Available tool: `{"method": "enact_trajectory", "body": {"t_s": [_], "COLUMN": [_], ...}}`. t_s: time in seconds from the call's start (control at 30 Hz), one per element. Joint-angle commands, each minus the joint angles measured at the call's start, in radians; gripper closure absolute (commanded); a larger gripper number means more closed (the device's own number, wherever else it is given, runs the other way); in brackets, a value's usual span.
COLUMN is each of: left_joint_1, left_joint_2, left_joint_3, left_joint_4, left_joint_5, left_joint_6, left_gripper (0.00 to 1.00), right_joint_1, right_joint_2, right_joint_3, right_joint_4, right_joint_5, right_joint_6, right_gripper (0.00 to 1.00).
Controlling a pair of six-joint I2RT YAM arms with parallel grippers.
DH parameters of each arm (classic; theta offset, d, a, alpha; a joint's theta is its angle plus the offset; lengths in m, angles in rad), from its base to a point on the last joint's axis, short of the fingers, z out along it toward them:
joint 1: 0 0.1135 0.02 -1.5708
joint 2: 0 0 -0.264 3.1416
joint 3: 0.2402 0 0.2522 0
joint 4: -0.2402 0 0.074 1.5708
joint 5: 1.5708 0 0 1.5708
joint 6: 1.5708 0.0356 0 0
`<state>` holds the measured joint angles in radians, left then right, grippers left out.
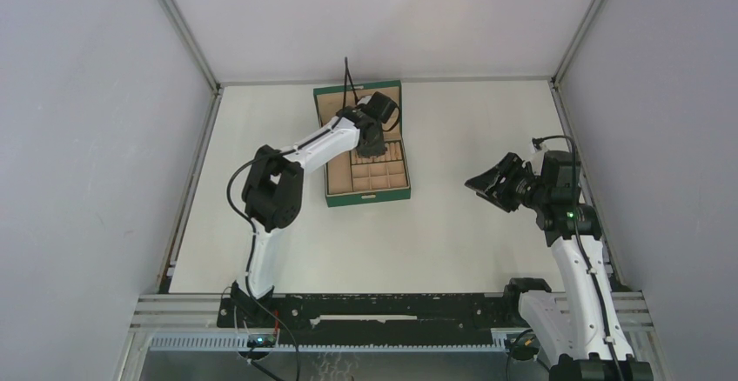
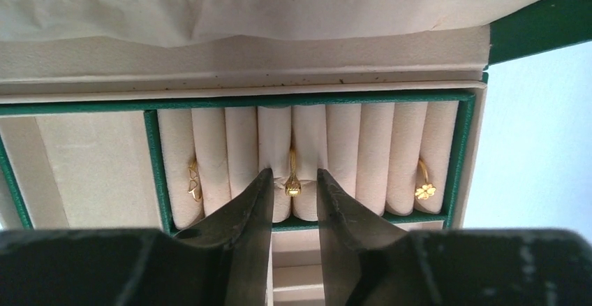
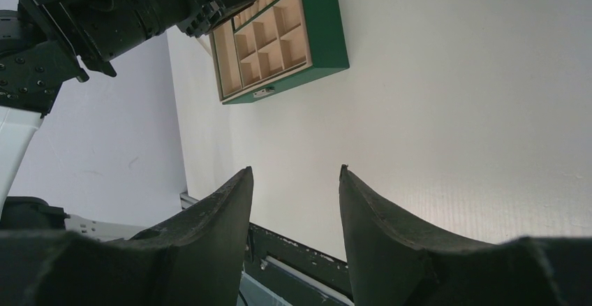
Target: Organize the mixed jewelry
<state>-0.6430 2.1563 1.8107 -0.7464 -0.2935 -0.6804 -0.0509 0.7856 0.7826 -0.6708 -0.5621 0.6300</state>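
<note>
Top view: my left fingers (image 1: 372,143) are down in the box (image 1: 369,193) at 12 o'clock on the worktop (image 1: 435,242). My right fingers (image 1: 484,183) hang at 3 o'clock, well apart from it.

Left wrist: three gold rings sit in the roll slots. The fingers are narrowly parted and flank the middle ring (image 2: 292,180) without gripping it. The left ring (image 2: 194,184) is at 9 o'clock and the clover ring (image 2: 424,189) at 3.

Right wrist: fingers wide apart and empty, with the box at 11 o'clock.
</note>
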Motion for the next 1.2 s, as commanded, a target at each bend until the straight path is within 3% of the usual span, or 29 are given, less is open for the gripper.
{"method": "enact_trajectory", "body": {"t_s": [0.0, 0.27, 0.5, 0.63, 1.0, 1.17], "left_joint_1": [-0.011, -0.020, -0.020, -0.020, -0.019, -0.022], "left_joint_2": [-0.055, -0.129, -0.093, -0.061, -0.024, -0.083], "left_joint_3": [0.021, -0.008, -0.005, -0.006, -0.025, -0.019], "left_joint_4": [-0.013, 0.000, 0.009, 0.008, 0.013, 0.003], "left_joint_5": [0.020, 0.006, -0.007, -0.024, -0.037, -0.041], "left_joint_6": [0.015, 0.029, 0.050, 0.058, 0.060, 0.091], "left_gripper": [0.65, 0.65, 0.87, 0.93, 0.95, 0.93], "right_joint_1": [-0.004, -0.004, -0.004, -0.004, -0.004, -0.004], "right_joint_2": [-0.021, -0.033, -0.048, -0.057, -0.056, -0.050], "right_joint_3": [0.030, 0.028, 0.012, 0.012, 0.012, 0.013], "right_joint_4": [0.007, 0.002, 0.005, 0.000, -0.011, -0.003], "right_joint_5": [-0.010, -0.008, -0.013, -0.012, -0.005, -0.009], "right_joint_6": [-0.008, -0.006, 0.010, 0.011, 0.004, 0.005], "right_gripper": [0.43, 0.43, 0.43, 0.43, 0.43, 0.43]}}
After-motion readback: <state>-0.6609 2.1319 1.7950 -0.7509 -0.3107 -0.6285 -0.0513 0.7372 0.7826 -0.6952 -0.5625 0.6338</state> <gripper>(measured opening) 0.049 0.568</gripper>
